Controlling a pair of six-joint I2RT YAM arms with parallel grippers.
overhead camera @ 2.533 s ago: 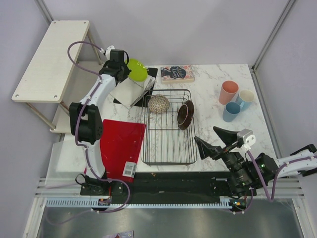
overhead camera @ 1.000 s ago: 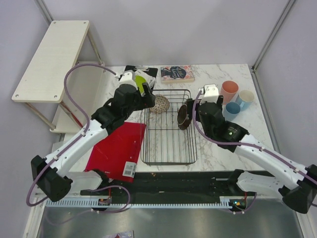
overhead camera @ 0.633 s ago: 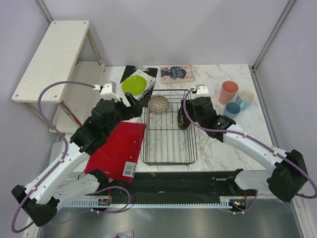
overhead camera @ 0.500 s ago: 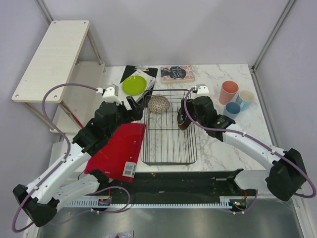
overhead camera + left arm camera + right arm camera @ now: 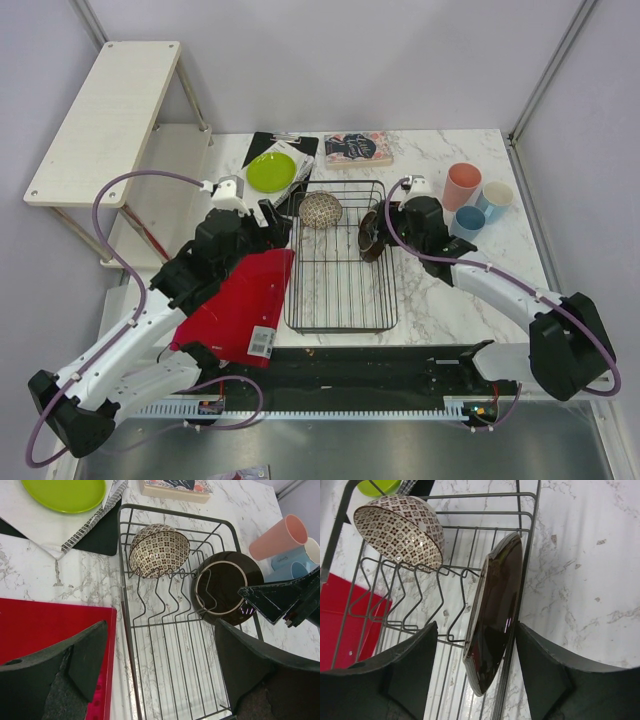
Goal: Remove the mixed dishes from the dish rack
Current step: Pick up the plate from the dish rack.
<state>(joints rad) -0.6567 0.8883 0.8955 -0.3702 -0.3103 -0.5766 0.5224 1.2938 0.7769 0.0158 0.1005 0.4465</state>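
top: overhead, wide | 2 wrists: close, looking down | shared: dish rack (image 5: 340,262)

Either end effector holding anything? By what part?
Nothing held. Right end effector straddles the dark plate, jaws open; left end effector open beside the dish rack.

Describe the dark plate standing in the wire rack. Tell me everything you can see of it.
The plate is round, glossy and dark brown on the side shown, like glazed ceramic, with a pale foot ring on that back. It stands on edge, leaning, at the right side of the dish rack, propped by its wires. The right gripper straddles it with open jaws; contact cannot be told.
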